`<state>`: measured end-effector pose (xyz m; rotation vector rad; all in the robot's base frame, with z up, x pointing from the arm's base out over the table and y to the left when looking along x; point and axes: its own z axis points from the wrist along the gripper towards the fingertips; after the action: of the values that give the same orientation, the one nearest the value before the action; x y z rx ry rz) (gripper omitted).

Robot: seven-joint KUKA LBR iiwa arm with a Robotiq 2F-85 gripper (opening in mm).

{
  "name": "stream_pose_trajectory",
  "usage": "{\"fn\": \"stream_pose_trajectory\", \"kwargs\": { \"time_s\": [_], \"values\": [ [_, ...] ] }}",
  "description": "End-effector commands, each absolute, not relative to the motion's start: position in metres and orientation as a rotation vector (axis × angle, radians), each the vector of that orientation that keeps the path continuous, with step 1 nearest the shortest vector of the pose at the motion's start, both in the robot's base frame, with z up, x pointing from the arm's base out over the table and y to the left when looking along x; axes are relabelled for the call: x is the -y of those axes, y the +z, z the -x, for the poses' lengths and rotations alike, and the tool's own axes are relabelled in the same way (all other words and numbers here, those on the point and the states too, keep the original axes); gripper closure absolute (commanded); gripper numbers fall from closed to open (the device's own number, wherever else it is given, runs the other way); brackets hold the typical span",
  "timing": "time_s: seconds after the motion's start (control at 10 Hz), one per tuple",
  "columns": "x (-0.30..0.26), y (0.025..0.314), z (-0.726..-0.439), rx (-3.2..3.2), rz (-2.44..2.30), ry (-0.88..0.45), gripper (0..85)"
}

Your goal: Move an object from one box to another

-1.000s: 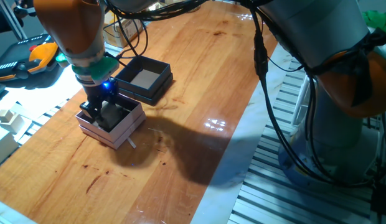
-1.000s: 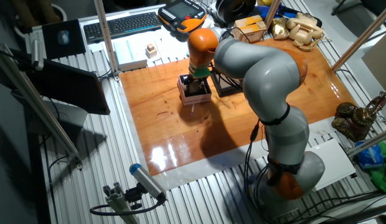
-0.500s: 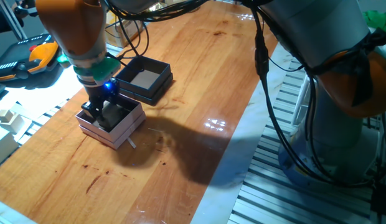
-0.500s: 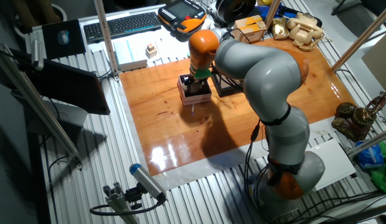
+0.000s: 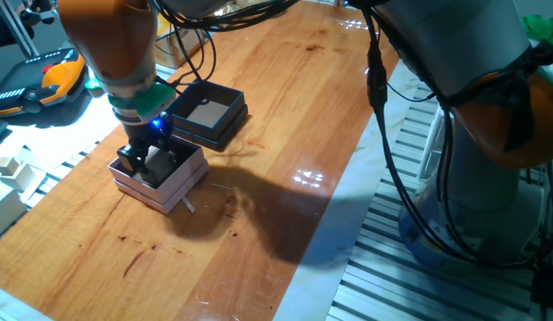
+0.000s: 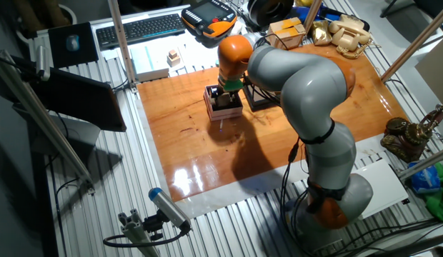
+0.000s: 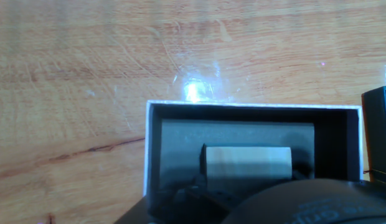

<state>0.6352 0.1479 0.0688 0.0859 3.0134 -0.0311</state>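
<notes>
The pale pink box (image 5: 174, 183) sits on the wooden table, and also shows in the other fixed view (image 6: 223, 108) and the hand view (image 7: 147, 149). My gripper (image 5: 141, 160) reaches down inside it. In the hand view a small pale wooden cube (image 7: 246, 165) sits over the box's dark floor, with floor showing on its left and right sides. The gripper is partly open. The black box (image 5: 205, 114) with a pale floor stands just behind the pink box and holds nothing. The arm hides the pink box's inside in the other fixed view.
A pair of pale wooden blocks (image 5: 11, 167) sits off the table's left edge, and also shows in the other fixed view (image 6: 173, 56). A keyboard (image 6: 139, 27), an orange pendant (image 6: 211, 14) and cardboard items (image 6: 287, 30) lie beyond the far edge. Metal slats surround the table.
The arm's orange link has shifted slightly to the right. The gripper stays inside the pink box and both boxes have not moved.
</notes>
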Motion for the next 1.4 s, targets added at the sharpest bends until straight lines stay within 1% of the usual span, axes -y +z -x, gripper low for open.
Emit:
{"fn": "stream_pose_trajectory", "kwargs": {
  "time_s": [0.0, 0.1, 0.5, 0.6, 0.7, 0.8, 0.9, 1.0, 1.3],
  "values": [
    [-0.148, 0.07, -0.635, -3.013, -0.087, -0.031, 17.0],
    [-0.147, 0.075, -0.635, -3.015, -0.092, -0.028, 17.0],
    [-0.145, 0.111, -0.631, -3.042, -0.097, -0.039, 17.0],
    [-0.142, 0.126, -0.633, -3.058, -0.094, -0.029, 34.0],
    [-0.14, 0.139, -0.633, -3.063, -0.068, -0.03, 34.0],
    [-0.135, 0.152, -0.633, -3.073, -0.044, -0.01, 51.0],
    [-0.131, 0.166, -0.632, -3.083, -0.016, 0.024, 85.0],
    [-0.126, 0.18, -0.632, -3.093, 0.007, 0.04, 85.0],
    [-0.114, 0.211, -0.628, -3.087, 0.061, 0.051, 85.0]
  ]
}}
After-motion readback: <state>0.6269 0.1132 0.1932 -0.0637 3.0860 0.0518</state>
